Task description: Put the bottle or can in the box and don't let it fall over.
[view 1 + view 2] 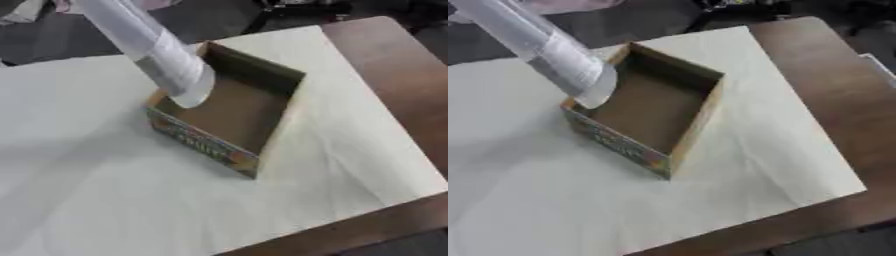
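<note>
On the pale cloth (pixel 105 165), a tilted bottle (pixel 157 50) overhangs the box (pixel 229 150); no robot hand shows.

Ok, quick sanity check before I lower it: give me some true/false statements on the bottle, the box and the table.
1. The bottle is tilted, its bottom end over the left rim of the cardboard box. True.
2. The bottle already stands upright on the box floor. False: it is slanted above the box's left wall.
3. The box is open at the top, with nothing lying inside. True.
4. The box sits on bare brown wood. False: it rests on the pale sheet covering the table.
5. A robot hand shows gripping the bottle. False: no hand appears in either view.
</note>
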{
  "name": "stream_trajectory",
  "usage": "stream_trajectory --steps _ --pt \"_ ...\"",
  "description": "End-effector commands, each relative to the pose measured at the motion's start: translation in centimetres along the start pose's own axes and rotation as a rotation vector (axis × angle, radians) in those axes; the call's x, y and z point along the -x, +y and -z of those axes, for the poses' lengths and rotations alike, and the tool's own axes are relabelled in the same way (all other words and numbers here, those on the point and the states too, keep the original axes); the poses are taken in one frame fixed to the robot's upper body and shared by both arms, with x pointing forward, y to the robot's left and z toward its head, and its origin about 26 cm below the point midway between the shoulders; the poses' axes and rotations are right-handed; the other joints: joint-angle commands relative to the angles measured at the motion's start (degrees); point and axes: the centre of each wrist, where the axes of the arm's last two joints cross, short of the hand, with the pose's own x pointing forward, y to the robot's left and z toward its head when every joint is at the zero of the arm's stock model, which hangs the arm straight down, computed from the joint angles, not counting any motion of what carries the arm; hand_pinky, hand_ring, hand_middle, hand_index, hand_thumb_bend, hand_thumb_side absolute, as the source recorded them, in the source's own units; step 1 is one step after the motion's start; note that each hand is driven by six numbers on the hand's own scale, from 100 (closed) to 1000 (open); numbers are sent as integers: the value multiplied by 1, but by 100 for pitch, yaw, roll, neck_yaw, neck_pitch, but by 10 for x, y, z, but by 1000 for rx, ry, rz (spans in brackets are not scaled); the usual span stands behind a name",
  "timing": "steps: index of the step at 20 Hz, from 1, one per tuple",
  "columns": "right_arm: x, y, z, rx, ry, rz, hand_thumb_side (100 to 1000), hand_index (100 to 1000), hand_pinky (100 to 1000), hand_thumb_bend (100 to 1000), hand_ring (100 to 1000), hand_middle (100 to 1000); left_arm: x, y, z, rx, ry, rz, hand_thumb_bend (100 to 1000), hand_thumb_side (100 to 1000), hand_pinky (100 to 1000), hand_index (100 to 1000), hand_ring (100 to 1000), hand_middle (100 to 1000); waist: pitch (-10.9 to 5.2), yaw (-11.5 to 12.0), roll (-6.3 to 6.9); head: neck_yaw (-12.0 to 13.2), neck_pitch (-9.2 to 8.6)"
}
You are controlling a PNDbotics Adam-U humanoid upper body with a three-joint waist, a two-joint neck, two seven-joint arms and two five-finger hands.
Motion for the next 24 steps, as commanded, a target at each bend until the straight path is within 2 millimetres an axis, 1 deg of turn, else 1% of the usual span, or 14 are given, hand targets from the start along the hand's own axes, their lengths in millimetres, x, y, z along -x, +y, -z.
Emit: stream_trajectory --steps 1,5,6,7,10,14,17,24 --pt "-16 -7 9 -14 -37 -39 272 906 975 100 1000 1000 -1 15 -1 -60 4 16 100 212 100 233 100 100 -77 -44 -7 111 -66" --pt "-17 -5 11 -18 -48 -32 273 906 976 100 1000 1000 0 14 6 -77 -1 8 100 218 100 235 100 100 -30 -157 19 255 -102" --pt "-17 -4 12 -19 -49 -29 269 906 977 100 1000 1000 1 13 7 -78 -1 9 100 152 100 236 100 100 -19 -183 25 305 -104" --pt "-17 -4 12 -21 -51 -27 275 906 977 100 1000 1000 1 11 9 -77 -2 8 100 224 100 237 100 100 -8 -208 30 361 -106" --pt "-18 -2 15 -27 -59 -19 275 906 977 100 1000 1000 3 4 15 -76 -3 6 100 228 100 238 100 100 21 -277 42 542 -116" --pt "-19 2 19 -39 -72 -4 278 905 977 100 1000 1000 7 -8 22 -56 1 21 100 210 100 240 100 100 57 -372 52 798 -164" --pt "-19 4 20 -41 -76 4 281 905 978 100 1000 1000 11 -15 26 -51 7 30 100 218 100 242 100 100 82 -423 62 945 -184" --pt "-19 7 23 -48 -82 20 287 906 981 100 1000 1000 20 -32 34 -32 19 24 100 241 100 265 100 100 167 -515 77 1067 -262"
